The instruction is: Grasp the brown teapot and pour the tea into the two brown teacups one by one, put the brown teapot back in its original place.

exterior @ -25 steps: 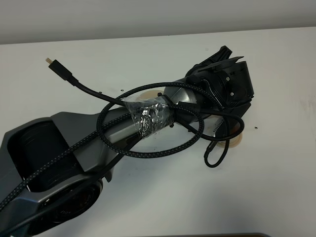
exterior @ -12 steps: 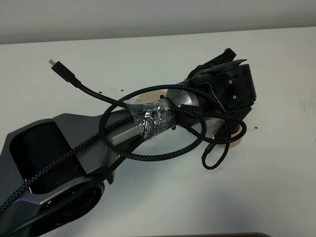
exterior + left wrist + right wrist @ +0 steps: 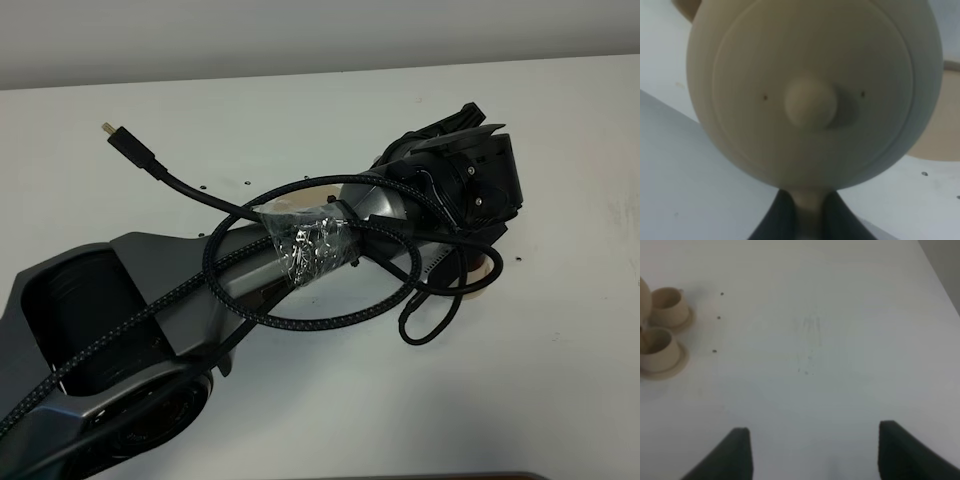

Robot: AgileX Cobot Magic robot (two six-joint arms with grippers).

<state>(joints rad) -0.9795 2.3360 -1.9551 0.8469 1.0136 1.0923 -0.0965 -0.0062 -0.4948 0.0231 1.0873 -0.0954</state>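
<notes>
The left hand (image 3: 807, 220), clamped on the teapot (image 3: 810, 95) handle, has edged rightward, carrying it toward the cups (image 3: 660, 347); pouring looks near. Meanwhile the right hand (image 3: 814, 432) idles, fingers apart, over the bench (image 3: 840, 315).

Teapot (image 3: 810, 90) in the left pincer (image 3: 809, 217) over the table (image 3: 840, 340), two teacups (image 3: 659, 347) side by side on saucers (image 3: 682, 361) beside it.

The round ceramic teapot (image 3: 810, 90) and two small ceramic teacups (image 3: 660, 348) are pale tan; the worktop (image 3: 840, 315) is plain white.
</notes>
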